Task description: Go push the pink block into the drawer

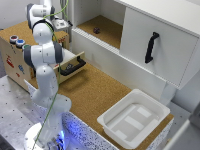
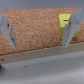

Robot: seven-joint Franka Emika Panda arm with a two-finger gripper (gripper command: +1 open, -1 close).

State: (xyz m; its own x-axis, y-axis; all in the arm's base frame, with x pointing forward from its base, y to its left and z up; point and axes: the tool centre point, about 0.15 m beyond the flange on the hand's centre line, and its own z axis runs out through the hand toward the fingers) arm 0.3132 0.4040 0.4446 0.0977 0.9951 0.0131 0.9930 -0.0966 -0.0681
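- Step in hand: judged to be the approach. The arm (image 1: 45,55) is folded over the plywood box (image 1: 12,62) at the exterior view's left, and no pushing contact can be seen.
- The drawer (image 1: 70,62) stands pulled out from the box front, its black bar handle (image 1: 73,66) facing the cork worktop (image 1: 97,92). Much of its inside is hidden behind the arm.
- Pink block: it cannot be identified with confidence in either view. A small dark object (image 1: 96,30) lies on the raised cork shelf (image 1: 107,30) at the back, well apart from the drawer; its colour is too blurred to tell.
- Claw (image 2: 41,31): in the wrist view the two fingers (image 2: 8,31) stand wide apart, one at each side of the picture, with mostly cork surface between them. It holds nothing and touches nothing visible.
- A yellow-green patch (image 2: 64,21) shows just beside one finger; what it is cannot be told.
- A pale edge (image 2: 42,52) runs below the fingertips, apparently the rim of a cork-covered surface.
- Next move, as a judgement: locate the block, bring the claw down behind it on the side away from the drawer, then sweep it over the rim into the open drawer.
- Not involved: the white tray (image 1: 134,117) and the white cabinet door (image 1: 157,45).
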